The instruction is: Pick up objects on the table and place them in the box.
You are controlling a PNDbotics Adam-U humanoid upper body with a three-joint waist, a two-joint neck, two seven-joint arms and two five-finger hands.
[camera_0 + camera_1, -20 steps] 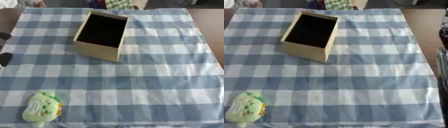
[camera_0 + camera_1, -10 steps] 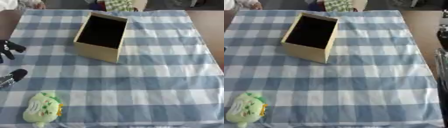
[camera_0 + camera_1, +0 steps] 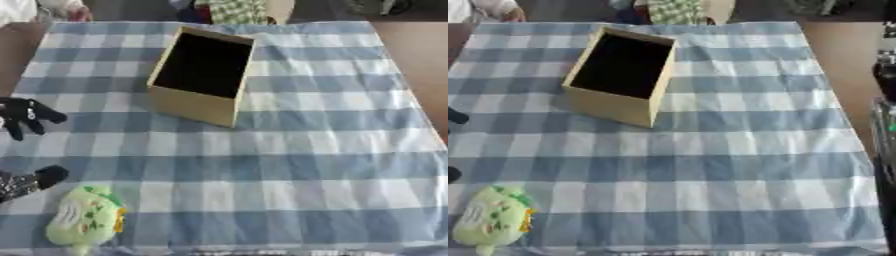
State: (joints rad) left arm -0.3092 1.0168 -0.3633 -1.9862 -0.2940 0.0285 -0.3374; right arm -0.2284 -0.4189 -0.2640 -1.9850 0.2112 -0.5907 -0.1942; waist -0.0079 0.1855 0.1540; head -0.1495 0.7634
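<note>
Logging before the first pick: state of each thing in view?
box: upright, open top, inside dark, contents not visible.
green plush toy: lying on the cloth, near left corner, untouched.
left hand: open, at left edge, above the toy, holding nothing.
checked cloth: spread flat, slightly wrinkled.
right hand: not in view.

Table under a blue-and-white checked cloth (image 3: 297, 150). On it: open tan cardboard box (image 3: 202, 75) with a dark inside, far-left of centre; light-green plush toy (image 3: 86, 219) near the front-left corner, well apart.
</note>
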